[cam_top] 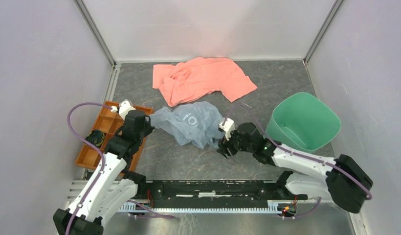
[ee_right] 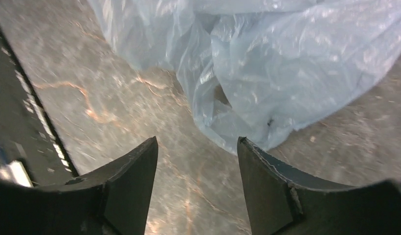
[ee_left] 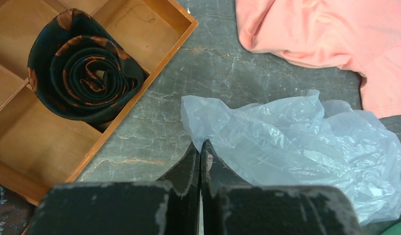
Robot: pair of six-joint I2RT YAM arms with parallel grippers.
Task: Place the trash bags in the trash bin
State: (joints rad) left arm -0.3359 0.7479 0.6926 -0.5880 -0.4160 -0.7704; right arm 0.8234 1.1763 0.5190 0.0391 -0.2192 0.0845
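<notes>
The left pincer point(ee_left: 200, 147) is closed, its two black fingers pressed flat together. Their tips meet the near left edge of the trash bag point(ee_left: 296, 142); whether any film is caught between them cannot be told. The right pincer point(ee_right: 197, 143) is open, fingers spread wide, low over the dark marbled surface point(ee_right: 140, 112), with the bag's near right fold just beyond the gap.

From above, the crinkled pale blue-grey bag point(cam_top: 193, 122) lies on the surface between the two pincers, white lettering on top. The green trash bin point(cam_top: 330, 115) is right of the bag, apart from it, beside the right arm. A salmon-pink cloth point(cam_top: 203, 78) lies spread behind the bag. At the left edge an orange compartmented tray point(ee_left: 37, 142) holds a rolled dark band with orange marks point(ee_left: 81, 73).
</notes>
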